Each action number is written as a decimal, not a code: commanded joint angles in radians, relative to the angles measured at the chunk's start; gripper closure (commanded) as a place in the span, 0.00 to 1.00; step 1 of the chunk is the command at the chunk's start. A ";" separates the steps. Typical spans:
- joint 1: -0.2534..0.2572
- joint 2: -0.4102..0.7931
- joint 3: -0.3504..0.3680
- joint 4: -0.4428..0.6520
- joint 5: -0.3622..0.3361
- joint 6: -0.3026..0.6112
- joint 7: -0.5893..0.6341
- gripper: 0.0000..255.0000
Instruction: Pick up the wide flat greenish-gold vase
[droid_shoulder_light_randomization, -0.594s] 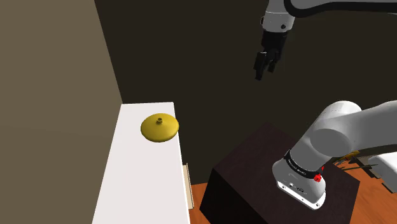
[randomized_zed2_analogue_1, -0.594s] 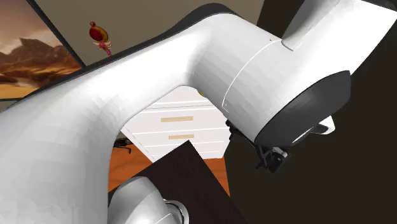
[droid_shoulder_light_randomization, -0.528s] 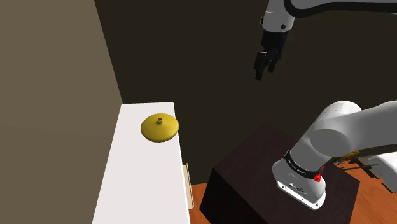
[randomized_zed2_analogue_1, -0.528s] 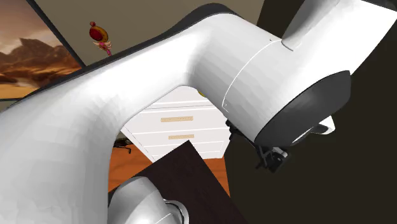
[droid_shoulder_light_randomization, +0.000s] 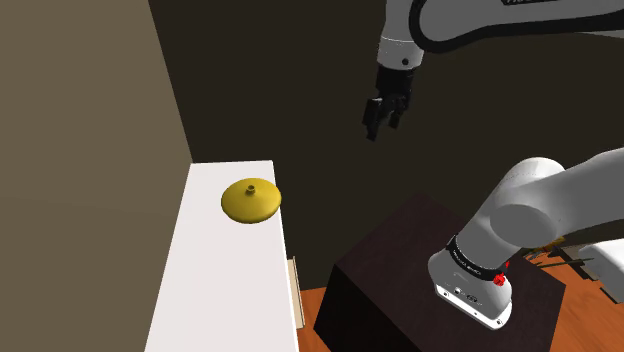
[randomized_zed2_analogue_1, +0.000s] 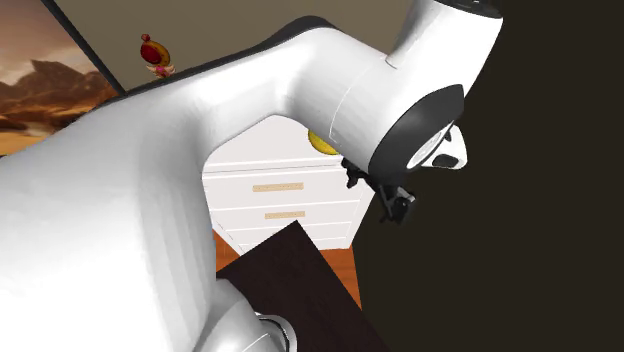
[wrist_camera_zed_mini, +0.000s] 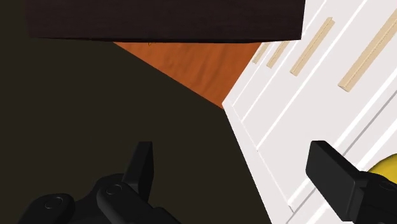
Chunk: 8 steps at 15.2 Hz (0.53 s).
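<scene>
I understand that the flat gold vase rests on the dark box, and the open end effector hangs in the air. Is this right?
Not quite. The shoulder view shows the flat gold vase resting on top of the white dresser, not on the dark box. The open end effector does hang in the air.

The arm is built of smooth, rounded white shells, with a dark ring where the lowest segments meet — just beside it sits a small red dot. The white foot carries a few tiny dark specks, possibly screws. In the second exterior view a thick white segment ends in a round black cap with a white edge. The jaws are all black: two blocky, flat-faced fingers on a lumpy black body — small round recesses dot its surface.
</scene>
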<state>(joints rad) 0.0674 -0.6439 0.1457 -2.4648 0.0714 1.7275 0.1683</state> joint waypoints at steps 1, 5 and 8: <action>0.013 0.048 0.035 0.015 0.025 0.049 0.042 0.00; 0.033 0.149 0.100 0.047 0.057 0.146 0.119 0.00; 0.044 0.233 0.148 0.084 0.068 0.216 0.178 0.00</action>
<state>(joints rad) 0.1087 -0.4417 0.2787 -2.3908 0.1369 1.9138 0.3276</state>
